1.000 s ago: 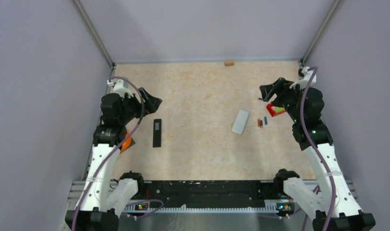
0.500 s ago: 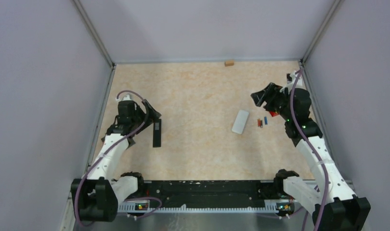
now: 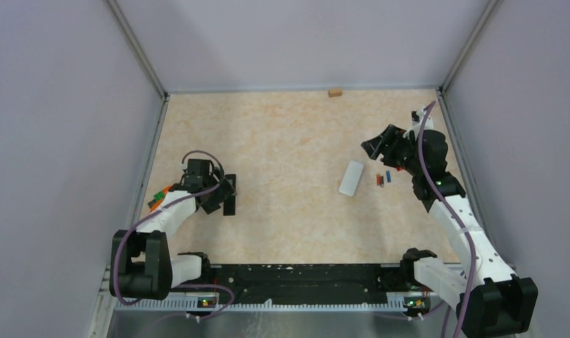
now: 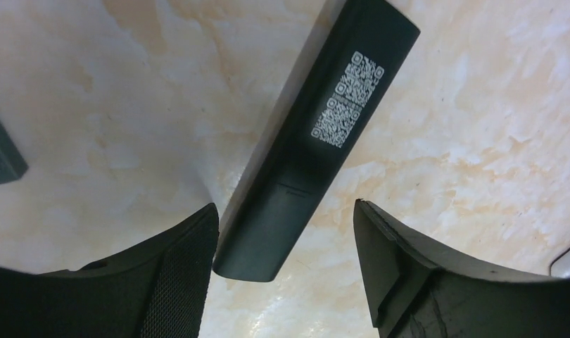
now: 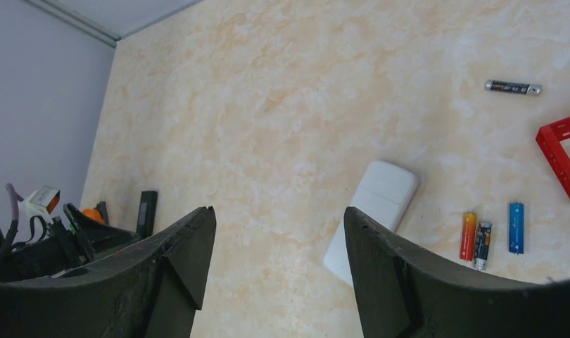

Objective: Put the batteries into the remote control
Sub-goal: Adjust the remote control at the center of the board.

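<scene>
Bimanual cell at the pick-up stage, seen from above and from both wrists. The left gripper (image 4: pixel 285 206) stood spread astride the near end of the black remote (image 4: pixel 324 120), one finger close against its edge and a gap showing at the other, so nothing was pinched yet. The remote lay back-up at about 8 o'clock on the worktop (image 3: pixel 289 134), its code labels and cover seam uppermost, presumably so that the battery bay could be reached. The right gripper (image 5: pixel 279 211) hung spread and empty over the 3 o'clock region, apparently placed to look down on the supply. There three batteries (image 5: pixel 468 236), red, dark and blue, lay side by side and parallel, with a white oblong device (image 5: pixel 372 211) at their 9 o'clock. A fourth, dark lone battery (image 5: pixel 513 87) rested apart at their 12 o'clock, and the red tray (image 5: pixel 553 151) sat nearby at 2 o'clock. The worktop was a pale, marbled beige sheet, enclosed by plain lilac-grey walls (image 3: pixel 303 42). A small tan block (image 3: pixel 334 91) sat against the far wall at 12 o'clock.
</scene>
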`<state>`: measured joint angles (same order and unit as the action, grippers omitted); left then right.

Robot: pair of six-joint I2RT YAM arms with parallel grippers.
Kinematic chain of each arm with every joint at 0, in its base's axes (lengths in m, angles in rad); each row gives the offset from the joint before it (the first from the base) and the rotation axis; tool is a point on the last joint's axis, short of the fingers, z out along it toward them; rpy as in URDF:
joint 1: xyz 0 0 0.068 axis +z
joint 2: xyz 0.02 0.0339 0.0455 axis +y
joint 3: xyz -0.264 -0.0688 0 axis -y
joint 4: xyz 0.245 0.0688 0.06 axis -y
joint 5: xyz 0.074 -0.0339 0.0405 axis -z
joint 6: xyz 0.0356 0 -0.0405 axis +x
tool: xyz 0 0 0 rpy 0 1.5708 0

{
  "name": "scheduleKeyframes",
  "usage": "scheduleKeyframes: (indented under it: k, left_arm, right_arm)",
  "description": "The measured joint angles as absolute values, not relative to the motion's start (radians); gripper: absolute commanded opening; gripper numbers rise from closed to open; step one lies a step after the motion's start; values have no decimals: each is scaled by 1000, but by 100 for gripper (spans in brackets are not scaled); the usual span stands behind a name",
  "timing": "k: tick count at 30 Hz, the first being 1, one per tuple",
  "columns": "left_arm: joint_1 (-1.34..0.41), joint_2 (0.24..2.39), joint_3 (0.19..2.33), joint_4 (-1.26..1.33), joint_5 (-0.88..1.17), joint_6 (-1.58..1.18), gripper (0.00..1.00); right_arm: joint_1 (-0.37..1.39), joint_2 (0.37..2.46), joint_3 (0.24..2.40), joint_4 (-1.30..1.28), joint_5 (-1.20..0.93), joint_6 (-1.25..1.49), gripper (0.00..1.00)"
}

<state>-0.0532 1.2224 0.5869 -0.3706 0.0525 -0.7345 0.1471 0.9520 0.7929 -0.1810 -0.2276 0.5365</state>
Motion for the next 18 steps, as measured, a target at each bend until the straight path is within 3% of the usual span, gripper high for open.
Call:
scheduleKeyframes:
  k: [5,10,14,18]
  left_arm:
    - [-110,1232,564,-336,60,-765,73]
    - [-152,1240,543,-240,144,-780,80]
    - [-162,1252,543,-203,187,-786,89]
    - [-162,1220,564,-271,107,-800,94]
  right_arm:
    - [147,969,769,-172,-260,536,68]
    - [192,1039,775,-190,-263,487,69]
    - [373,1161,806,-235,-195,436,73]
    - [550,1227,805,-196,-152,419,80]
